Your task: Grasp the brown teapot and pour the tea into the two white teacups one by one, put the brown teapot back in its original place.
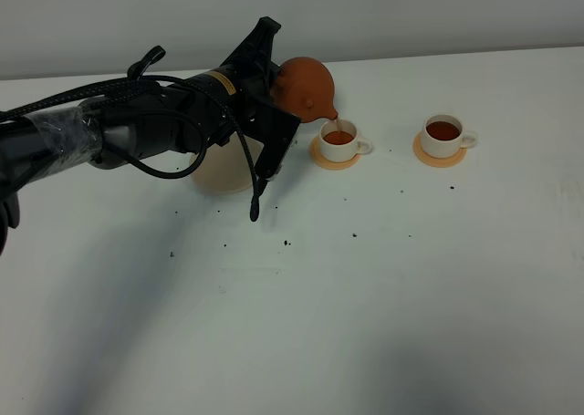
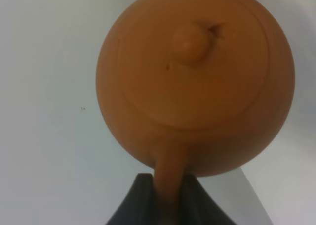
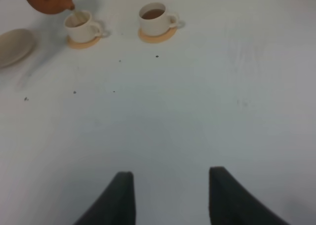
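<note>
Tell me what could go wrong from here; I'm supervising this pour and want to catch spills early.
1. The teapot is tilted over the near cup, which already looks well filled; further pouring may overflow onto its coaster.
2. The left gripper pinches only the handle, so the pot could swing or slip.
3. The arm hides part of the saucer, so setting the pot back could land off-centre.

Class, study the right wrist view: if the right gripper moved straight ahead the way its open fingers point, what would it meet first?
Probably nothing soon: the right gripper faces bare white table. The far teacup on its orange coaster lies roughly ahead, though depth is unclear.
</note>
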Tool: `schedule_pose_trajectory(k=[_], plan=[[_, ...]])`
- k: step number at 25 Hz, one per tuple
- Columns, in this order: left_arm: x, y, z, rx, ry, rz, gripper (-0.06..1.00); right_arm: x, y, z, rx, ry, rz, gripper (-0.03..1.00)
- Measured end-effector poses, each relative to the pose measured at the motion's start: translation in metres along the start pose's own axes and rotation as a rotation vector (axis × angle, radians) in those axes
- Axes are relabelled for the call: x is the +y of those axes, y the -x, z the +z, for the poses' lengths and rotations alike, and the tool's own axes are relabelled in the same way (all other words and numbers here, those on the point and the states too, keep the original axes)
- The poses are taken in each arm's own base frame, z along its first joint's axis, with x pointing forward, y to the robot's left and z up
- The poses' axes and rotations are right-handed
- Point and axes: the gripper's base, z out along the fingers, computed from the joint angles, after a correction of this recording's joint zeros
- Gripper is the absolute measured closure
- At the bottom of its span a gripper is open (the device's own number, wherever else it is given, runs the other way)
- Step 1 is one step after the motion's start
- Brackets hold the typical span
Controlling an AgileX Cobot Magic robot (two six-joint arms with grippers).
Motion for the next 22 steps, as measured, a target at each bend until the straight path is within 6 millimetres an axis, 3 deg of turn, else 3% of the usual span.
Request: schedule_pose_trajectory(k=[22], plan=[[0.0018,-0.0007,0.0,0.008,0.02,0.027,0.82,0.0,0.0,0.0,0.0,0.0,0.0,0.61]])
